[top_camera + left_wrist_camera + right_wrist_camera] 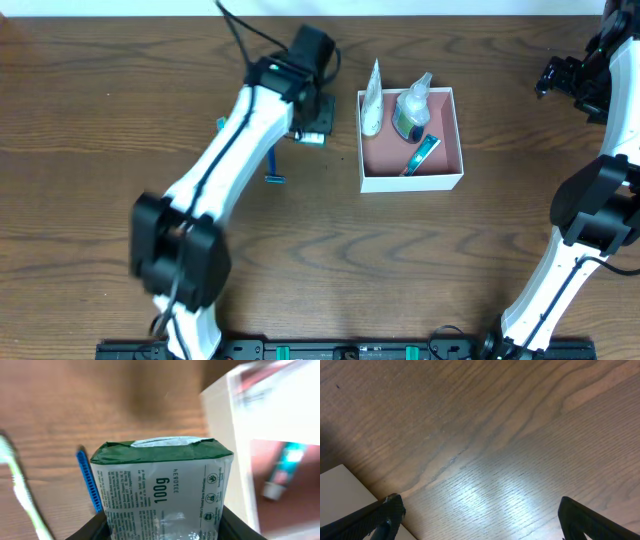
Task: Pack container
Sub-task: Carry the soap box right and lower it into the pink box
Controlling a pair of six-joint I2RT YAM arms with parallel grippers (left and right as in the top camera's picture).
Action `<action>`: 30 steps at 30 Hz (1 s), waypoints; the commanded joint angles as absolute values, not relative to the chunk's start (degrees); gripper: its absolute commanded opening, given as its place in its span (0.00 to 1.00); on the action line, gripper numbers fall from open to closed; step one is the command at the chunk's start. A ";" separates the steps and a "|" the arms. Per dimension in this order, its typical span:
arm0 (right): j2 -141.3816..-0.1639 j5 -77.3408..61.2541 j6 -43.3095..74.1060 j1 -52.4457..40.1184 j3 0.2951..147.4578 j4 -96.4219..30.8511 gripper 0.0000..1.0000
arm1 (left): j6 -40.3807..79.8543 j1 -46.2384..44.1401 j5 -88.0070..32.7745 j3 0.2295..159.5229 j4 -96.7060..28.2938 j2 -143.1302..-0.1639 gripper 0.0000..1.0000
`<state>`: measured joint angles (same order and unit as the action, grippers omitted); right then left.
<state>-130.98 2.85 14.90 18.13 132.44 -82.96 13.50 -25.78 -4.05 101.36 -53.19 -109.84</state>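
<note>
Container point(411, 181): square shallow white-walled box, pink inside, sits on the wooden table point(90, 100) right of centre in the overhead view. It is just right of the left gripper point(316, 108) and well apart from the right gripper point(562, 77).

Inside it:
- A white tube point(371, 100) leans on the left wall, its tip past the far rim.
- A clear bottle point(411, 108) with a blue-green lower part stands at the far side, beside the tube.
- A teal tube point(422, 155) lies slanted on the floor, near the front right.

The left gripper pinches a green-and-white packet point(162, 490) marked "100g". Its dark fingers point(95, 527) press both lower sides of the packet, and the packet's folded green end points away from the wrist camera. The packet is clear of the table. In the left wrist view the container wall is close on the right, blurred, with the teal tube visible past it.

On the table left of the packet lies a blue ridged razor. Further left is a thin white-green stick point(22, 492), blurred.

The right gripper is at the far right edge of the overhead view, over bare wood. Its fingers point(390, 510) are spread wide with nothing between them. A white corner point(340, 492) shows at the lower left of the right wrist view; cannot tell what it is.
</note>
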 commanded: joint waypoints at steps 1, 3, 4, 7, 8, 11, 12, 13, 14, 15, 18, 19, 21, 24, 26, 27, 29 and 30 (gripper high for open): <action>-130.98 3.42 15.64 17.96 132.29 -82.94 0.99 | 12.75 -27.70 -3.44 102.59 -53.52 -103.68 0.46; -130.98 3.42 15.64 17.96 132.29 -82.94 0.99 | 12.71 -29.06 -3.44 102.59 -53.49 -100.79 0.46; -130.98 3.42 15.64 17.96 132.29 -82.94 0.99 | 12.51 -29.87 -3.44 102.59 -53.25 -99.61 0.46; -130.98 3.42 15.64 17.96 132.29 -82.94 0.99 | 10.87 -33.01 -3.44 102.56 -51.51 -97.47 0.46; -130.98 3.42 15.64 17.96 132.29 -82.94 0.99 | 9.82 -34.17 -3.42 102.56 -50.70 -97.38 0.46; -130.98 3.42 15.64 17.96 132.29 -82.94 0.99 | 8.14 -37.95 -3.42 102.56 -48.45 -98.35 0.46; -130.98 3.42 15.64 17.96 132.29 -82.94 0.99 | 7.84 -39.09 -3.42 102.56 -47.75 -98.91 0.46; -130.98 3.42 15.64 17.96 132.29 -82.94 0.99 | 7.01 -40.51 -3.42 102.56 -46.98 -99.63 0.46; -130.98 3.42 15.64 17.96 132.29 -82.94 0.99 | 5.89 -41.69 -3.42 102.56 -46.30 -100.22 0.46; -130.98 3.42 15.64 17.96 132.29 -82.94 0.99 | 4.51 -42.96 -3.42 102.56 -45.54 -101.03 0.46; -130.98 3.42 15.64 17.93 132.29 -82.94 0.99 | -0.30 -46.11 -3.40 102.56 -43.11 -103.70 0.46; -130.98 3.42 15.64 17.93 132.29 -82.94 0.99 | -2.31 -46.94 -3.40 102.56 -42.46 -104.71 0.47; -130.98 3.42 15.64 17.93 132.29 -82.94 0.99 | -6.85 -48.27 -3.40 102.56 -41.30 -107.04 0.47; -130.98 3.42 15.64 17.96 132.29 -82.94 0.99 | -11.07 -48.95 -3.40 102.56 -39.68 -110.69 0.46; -130.98 3.42 15.64 17.98 132.29 -82.94 0.99 | -13.47 -48.88 -3.38 102.56 -38.81 -113.19 0.46; -130.98 3.42 15.64 18.00 132.29 -82.94 0.99 | -14.17 -48.88 -3.38 102.56 -38.57 -113.91 0.47; -130.98 3.42 15.64 18.00 132.29 -82.94 0.99 | -15.84 -48.77 -3.38 102.56 -37.98 -115.39 0.46; -130.98 3.42 15.64 17.98 132.29 -82.94 0.99 | -16.78 -48.77 -3.38 102.56 -37.56 -116.09 0.47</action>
<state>-130.98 2.85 14.90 18.13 132.42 -82.96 -11.22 -49.12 -3.88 101.67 -38.44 -115.35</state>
